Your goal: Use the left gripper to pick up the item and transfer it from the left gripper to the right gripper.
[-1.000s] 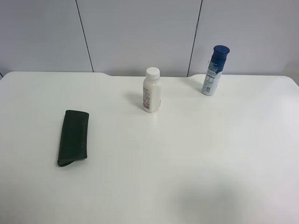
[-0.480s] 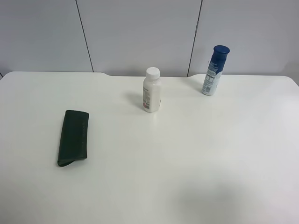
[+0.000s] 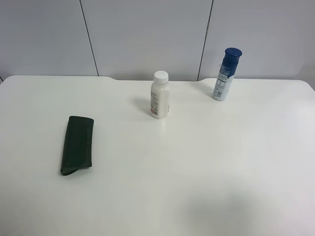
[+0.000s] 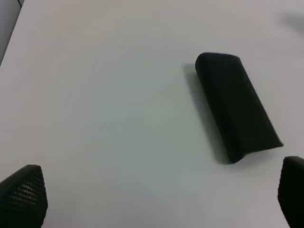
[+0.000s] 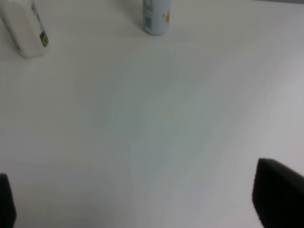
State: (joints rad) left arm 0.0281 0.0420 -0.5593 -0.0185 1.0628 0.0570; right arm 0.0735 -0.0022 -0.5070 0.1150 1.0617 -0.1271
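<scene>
While the dark case point(image 3: 77, 145) lies flat on the white table point(image 3: 206, 162), nothing is touching it. It sits on the exterior high view's left side, with its long side running roughly front to back and bare tabletop all around it. My left gripper point(image 4: 156, 197) hangs above the table near the case with its jaws spread wide. I see only the two dark fingertips point(image 4: 21, 194) at the corners of the left wrist view, and the case lies ahead of them, nearer one finger than the other.

A white bottle point(image 3: 159, 96) stands upright near the far middle of the table, well apart from the case. A blue-capped spray can point(image 3: 224, 74) stands close to the far edge, towards the exterior high view's right. Grey wall panels point(image 3: 147, 34) rise behind the table.

My right gripper point(image 5: 142, 199) is also spread wide over bare table. Its view is blurred and cuts off the tops of the bottle and can. Neither arm appears in the exterior high view. I cannot read either label.
</scene>
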